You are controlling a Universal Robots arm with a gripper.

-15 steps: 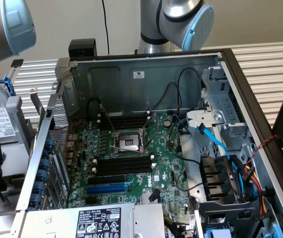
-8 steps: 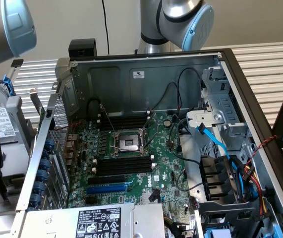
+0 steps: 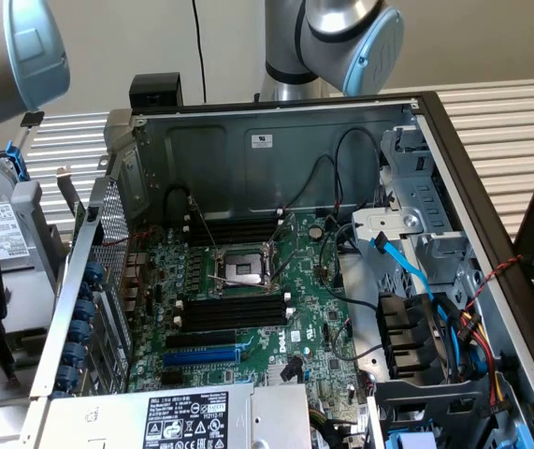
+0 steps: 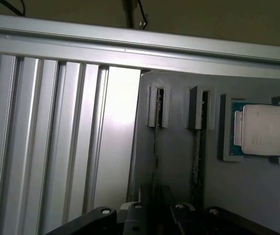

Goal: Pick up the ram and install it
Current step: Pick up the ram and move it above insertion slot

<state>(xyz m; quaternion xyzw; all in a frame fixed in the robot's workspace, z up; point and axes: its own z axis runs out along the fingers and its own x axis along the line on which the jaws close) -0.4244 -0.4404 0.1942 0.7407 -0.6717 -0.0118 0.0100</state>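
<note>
Open computer case on a slatted bench, with a grey parts tray alongside

The computer case (image 3: 248, 159) lies open on the slatted aluminium bench (image 3: 500, 122); its green motherboard (image 3: 313, 327) carries a CPU socket (image 3: 245, 269) at the middle, long black memory slots (image 3: 234, 311) just beside it, and a blue expansion slot (image 3: 201, 356) nearer the labelled power supply (image 3: 187, 421); a blue data cable (image 3: 407, 267) runs down from the drive cage (image 3: 425, 187) on the exterior view's right toward a bundle of coloured wires (image 3: 472, 327); a hard drive (image 3: 5, 234) sits outside the case at the exterior view's left; in the wrist view a grey tray (image 4: 257, 196) lies against the bench slats, with a processor (image 4: 264, 130) seated in a bracketed recess.
</note>
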